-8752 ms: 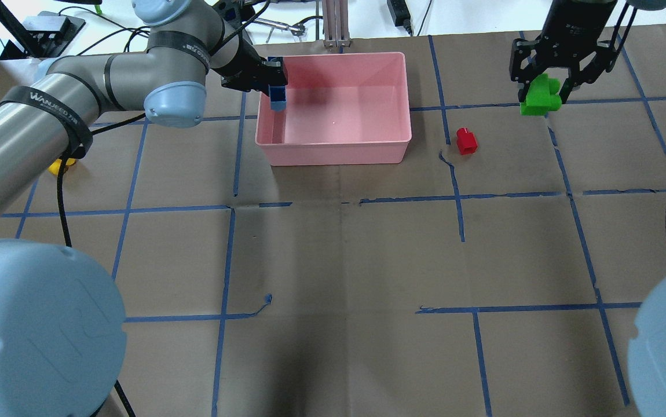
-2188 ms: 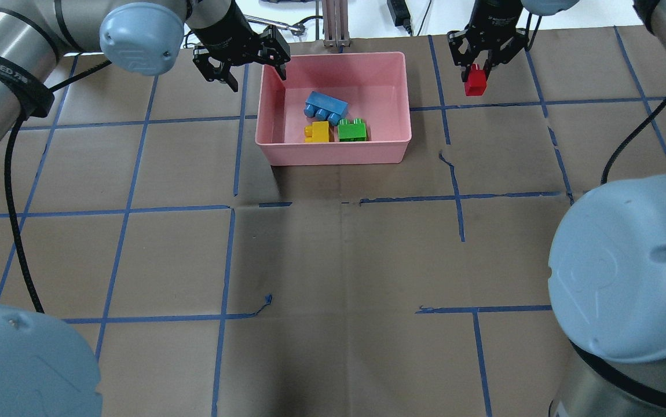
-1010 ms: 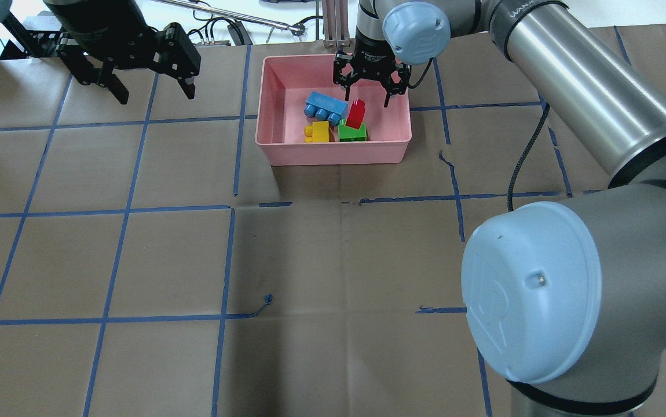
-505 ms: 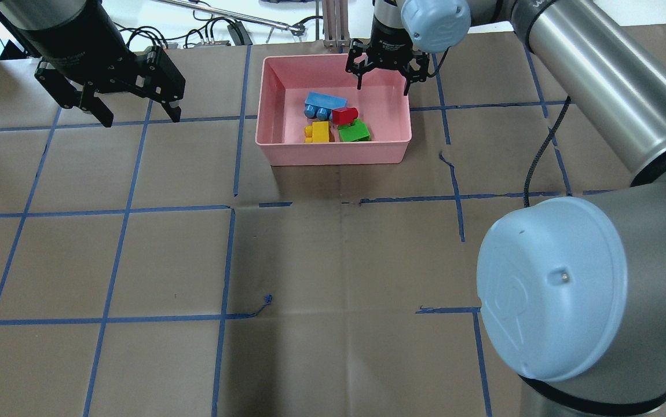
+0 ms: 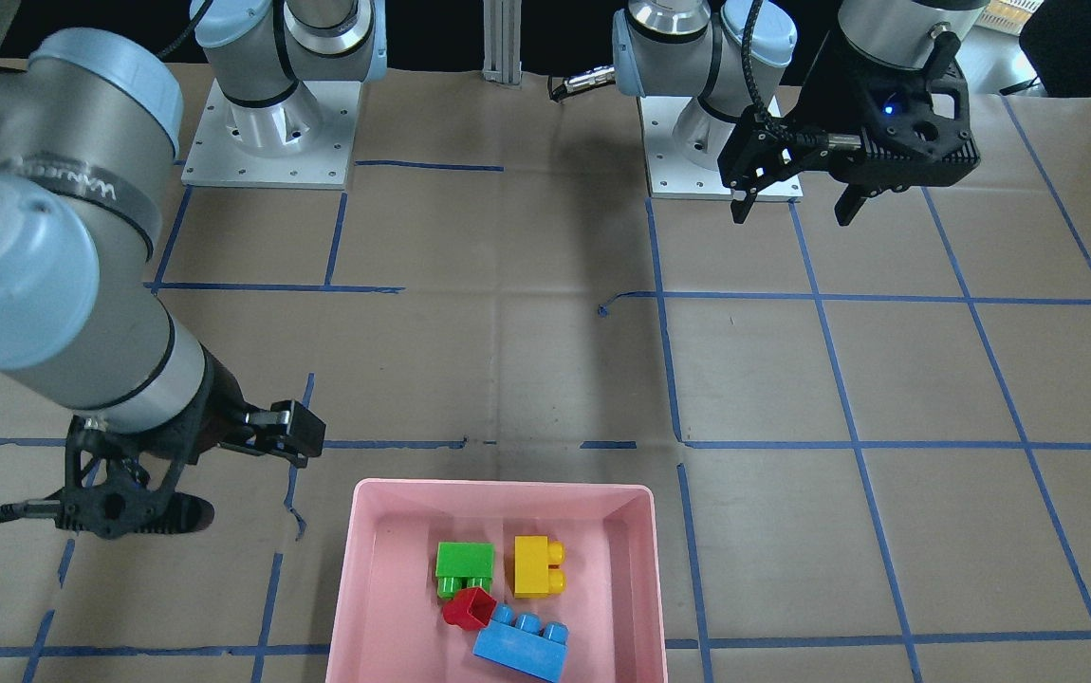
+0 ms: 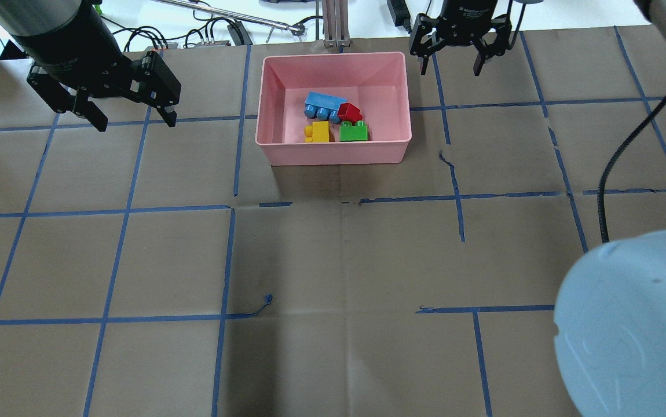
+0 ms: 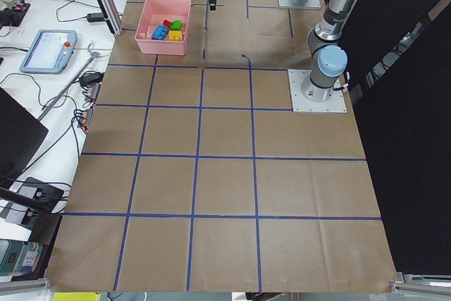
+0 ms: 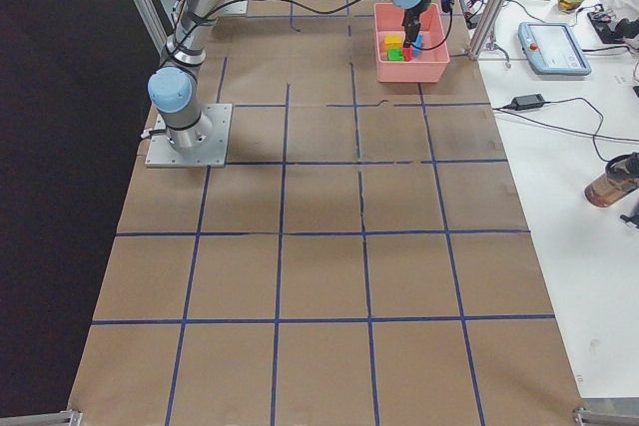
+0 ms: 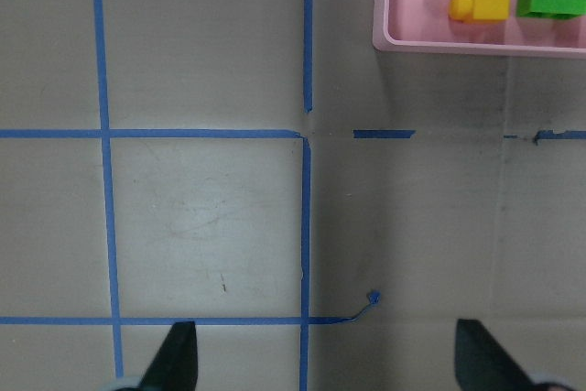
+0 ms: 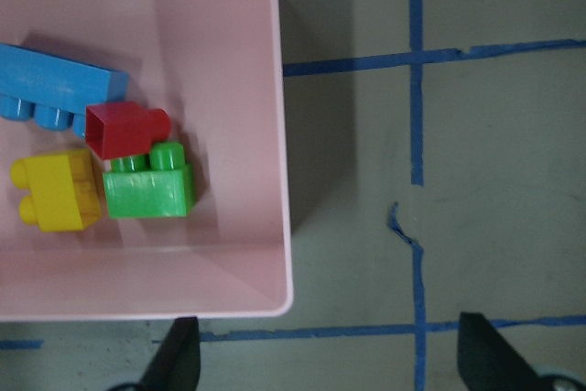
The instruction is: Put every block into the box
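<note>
The pink box (image 6: 333,153) stands at the table's far middle. In it lie the blue brick (image 6: 324,105), the red brick (image 6: 350,112), the yellow brick (image 6: 318,132) and the green brick (image 6: 354,132), close together. The red one leans on the green one (image 10: 148,188). My right gripper (image 6: 449,69) is open and empty above the table, just right of the box. My left gripper (image 6: 136,121) is open and empty, well left of the box. The left wrist view shows a box corner (image 9: 458,38) with the yellow and green bricks, and bare paper.
Brown paper with a blue tape grid covers the table. An aluminium post (image 6: 333,23) and cables stand behind the box. Both arm bases (image 5: 266,133) sit at my side of the table. A tablet (image 7: 49,51) lies off the table's far edge.
My right gripper let go of the red brick over the box, and has since moved up and right, off the box. The red brick settled against the green one. My left gripper moved up and left, away from the box.
</note>
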`<state>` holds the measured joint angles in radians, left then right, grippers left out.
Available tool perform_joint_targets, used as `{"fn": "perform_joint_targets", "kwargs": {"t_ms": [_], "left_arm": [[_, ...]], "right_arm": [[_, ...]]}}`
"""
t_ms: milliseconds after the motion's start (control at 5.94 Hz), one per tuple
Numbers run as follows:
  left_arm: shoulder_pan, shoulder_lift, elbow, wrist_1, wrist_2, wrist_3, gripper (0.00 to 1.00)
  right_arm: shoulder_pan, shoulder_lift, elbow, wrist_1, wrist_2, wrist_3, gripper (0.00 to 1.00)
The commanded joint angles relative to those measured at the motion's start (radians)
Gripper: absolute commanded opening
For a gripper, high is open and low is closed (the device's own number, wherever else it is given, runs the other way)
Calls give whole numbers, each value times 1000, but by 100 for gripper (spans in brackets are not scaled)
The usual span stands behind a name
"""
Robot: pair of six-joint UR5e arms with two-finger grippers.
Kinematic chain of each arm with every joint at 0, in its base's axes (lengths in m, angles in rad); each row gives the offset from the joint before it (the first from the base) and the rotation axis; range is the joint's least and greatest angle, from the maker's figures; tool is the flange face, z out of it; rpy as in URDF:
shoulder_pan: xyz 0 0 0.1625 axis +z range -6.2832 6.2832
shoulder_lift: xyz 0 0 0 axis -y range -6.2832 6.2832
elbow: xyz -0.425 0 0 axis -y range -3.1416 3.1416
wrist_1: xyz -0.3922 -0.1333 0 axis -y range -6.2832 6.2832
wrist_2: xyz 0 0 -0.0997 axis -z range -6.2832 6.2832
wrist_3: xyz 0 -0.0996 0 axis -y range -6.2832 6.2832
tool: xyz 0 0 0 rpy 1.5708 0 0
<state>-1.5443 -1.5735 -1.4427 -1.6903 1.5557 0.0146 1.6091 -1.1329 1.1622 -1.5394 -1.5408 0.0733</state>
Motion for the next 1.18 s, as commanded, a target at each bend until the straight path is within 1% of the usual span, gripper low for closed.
{"fn": "perform_joint_targets", "kwargs": {"t_ms": [0,168,337,505,673,1010], "left_arm": [[0,6,-4,-2,3,5,99],[7,-5,5,1,3,5,99],[12,0,4,-6,7,5,99],[9,-11,24,-12,23,8,99],[6,7,6,-18,21,8,99],[3,-20,1,-11,21,5,99]], "right_arm": [[-6,-204,155,65,-50,-1,99],[-3,-281,204,94,-50,3,99],[-3,-330,249,94,-48,26,99],[-2,-338,264,84,-48,26,99],[-2,-337,267,84,-48,25,99],[-1,-335,269,84,-47,25,99]]}}
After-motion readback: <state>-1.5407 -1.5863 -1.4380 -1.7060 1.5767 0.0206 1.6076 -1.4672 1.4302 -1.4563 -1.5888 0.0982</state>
